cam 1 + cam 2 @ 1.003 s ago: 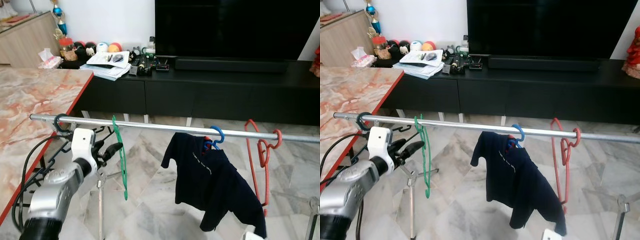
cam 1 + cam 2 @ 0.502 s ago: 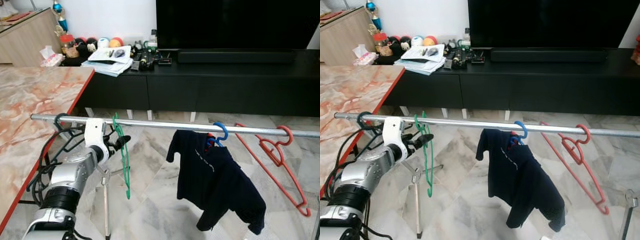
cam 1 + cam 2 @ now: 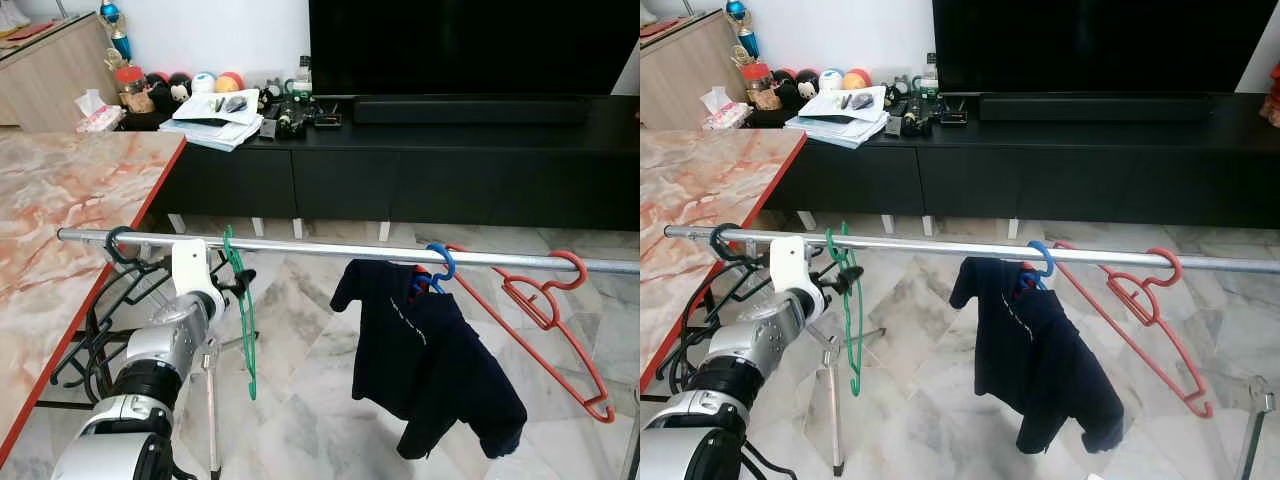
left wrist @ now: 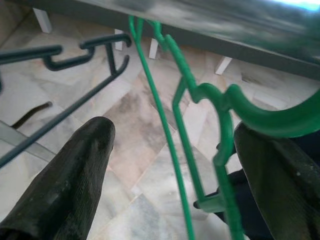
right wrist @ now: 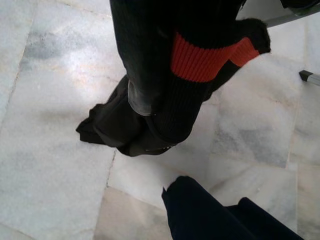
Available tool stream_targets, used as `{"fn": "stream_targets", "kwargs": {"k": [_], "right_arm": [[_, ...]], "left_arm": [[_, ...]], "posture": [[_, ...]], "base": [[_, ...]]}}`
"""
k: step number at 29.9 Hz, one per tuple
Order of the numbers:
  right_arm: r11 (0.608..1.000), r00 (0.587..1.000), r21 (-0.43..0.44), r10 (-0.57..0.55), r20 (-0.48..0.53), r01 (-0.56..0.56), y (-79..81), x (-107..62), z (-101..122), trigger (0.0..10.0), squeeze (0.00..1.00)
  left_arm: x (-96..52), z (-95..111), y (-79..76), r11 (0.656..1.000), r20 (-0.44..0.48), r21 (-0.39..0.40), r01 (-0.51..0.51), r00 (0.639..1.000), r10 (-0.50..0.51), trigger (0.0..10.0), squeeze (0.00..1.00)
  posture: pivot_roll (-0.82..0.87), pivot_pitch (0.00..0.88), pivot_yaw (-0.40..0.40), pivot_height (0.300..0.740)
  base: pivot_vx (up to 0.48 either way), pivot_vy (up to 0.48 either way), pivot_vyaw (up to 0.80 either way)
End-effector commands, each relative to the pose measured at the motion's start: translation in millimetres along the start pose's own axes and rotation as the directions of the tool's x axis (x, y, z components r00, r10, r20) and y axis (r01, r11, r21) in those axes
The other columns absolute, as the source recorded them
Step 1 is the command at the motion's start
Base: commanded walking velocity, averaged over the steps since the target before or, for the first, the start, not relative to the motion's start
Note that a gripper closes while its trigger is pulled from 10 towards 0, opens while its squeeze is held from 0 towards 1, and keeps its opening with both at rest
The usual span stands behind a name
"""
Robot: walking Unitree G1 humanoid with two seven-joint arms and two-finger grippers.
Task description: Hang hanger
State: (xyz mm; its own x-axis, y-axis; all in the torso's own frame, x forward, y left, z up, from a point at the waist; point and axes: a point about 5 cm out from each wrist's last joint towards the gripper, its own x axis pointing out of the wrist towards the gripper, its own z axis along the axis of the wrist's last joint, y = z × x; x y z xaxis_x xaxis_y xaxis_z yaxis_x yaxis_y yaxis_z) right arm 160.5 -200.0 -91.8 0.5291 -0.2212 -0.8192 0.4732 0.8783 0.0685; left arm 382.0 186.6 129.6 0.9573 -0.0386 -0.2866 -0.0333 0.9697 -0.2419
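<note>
Since a second ago the left arm has reached out from the body, and the red hanger (image 3: 545, 310) swung out to a slant. Behind the silver rail (image 3: 970, 250) stand a black TV cabinet (image 3: 420, 170) and, to the left, a marble surface (image 3: 60, 220) edged in red. A dark shirt (image 3: 1040, 365) hangs from a blue hook. The left pincer (image 3: 238, 291) is spread wide around the green hanger (image 3: 243, 320), which hangs on the rail. The right pincer (image 5: 165, 90) is bunched over the floor; its gap cannot be made out.
</note>
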Motion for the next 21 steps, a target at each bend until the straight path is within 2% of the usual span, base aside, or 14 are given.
{"fn": "stream_targets", "kwargs": {"k": [1,6,10,16,17,18,19,21], "right_arm": [[1.000,1.000,0.000,-0.009,-0.006,0.009,-2.5,-1.2,-4.9,10.0,0.00],[1.000,1.000,-0.002,-0.008,-0.006,0.008,-2.5,-1.5,-5.8,10.0,0.00],[1.000,1.000,-0.002,-0.006,-0.002,0.006,-1.3,-1.4,-5.3,10.0,0.00],[1.000,1.000,-0.004,-0.002,0.005,0.002,0.8,-1.1,-3.4,10.0,0.00],[1.000,1.000,-0.003,-0.002,0.006,0.002,1.0,-1.1,-3.2,10.0,0.00],[1.000,1.000,-0.003,-0.002,0.006,0.002,1.1,-1.0,-3.1,10.0,0.00],[1.000,1.000,-0.002,-0.002,0.007,0.002,1.3,-1.0,-3.0,10.0,0.00],[1.000,1.000,-0.001,-0.003,0.008,0.003,1.4,-1.1,-3.0,10.0,0.00]], "left_arm": [[2.1,-7.7,-3.4,1.000,-0.024,-0.017,0.001,1.000,-0.001,10.0,0.00],[4.7,-12.8,-10.6,0.999,-0.042,-0.033,-0.017,0.999,0.015,10.0,0.00],[6.8,-12.0,-12.8,0.994,-0.047,-0.099,-0.051,0.998,0.047,10.0,0.00],[8.8,-10.4,-16.8,0.995,-0.041,-0.097,-0.039,0.999,0.035,10.0,0.00],[8.9,-10.2,-16.9,0.995,-0.041,-0.097,-0.040,0.999,0.036,7.6,0.00],[8.9,-10.1,-16.9,0.994,-0.041,-0.097,-0.040,0.999,0.036,7.6,0.00],[9.0,-10.2,-17.0,0.994,-0.040,-0.098,-0.038,0.999,0.035,0.0,0.00],[9.2,-10.7,-17.1,0.995,-0.040,-0.097,-0.038,0.999,0.034,0.0,0.00]], "posture": [[0.03,0.119,0.074,0.740],[0.02,0.119,0.075,0.740],[0.02,0.119,0.076,0.740],[0.02,0.119,0.078,0.740],[0.02,0.119,0.079,0.740],[0.02,0.119,0.079,0.740],[0.02,0.119,0.080,0.740],[0.02,0.120,0.081,0.740]], "base": [[0.000,0.000,0.00],[0.000,0.000,0.00],[0.000,0.000,0.00],[0.000,0.000,0.00],[0.000,0.000,0.00],[0.000,0.000,0.00],[0.000,0.000,0.00],[0.000,0.000,0.00]]}}
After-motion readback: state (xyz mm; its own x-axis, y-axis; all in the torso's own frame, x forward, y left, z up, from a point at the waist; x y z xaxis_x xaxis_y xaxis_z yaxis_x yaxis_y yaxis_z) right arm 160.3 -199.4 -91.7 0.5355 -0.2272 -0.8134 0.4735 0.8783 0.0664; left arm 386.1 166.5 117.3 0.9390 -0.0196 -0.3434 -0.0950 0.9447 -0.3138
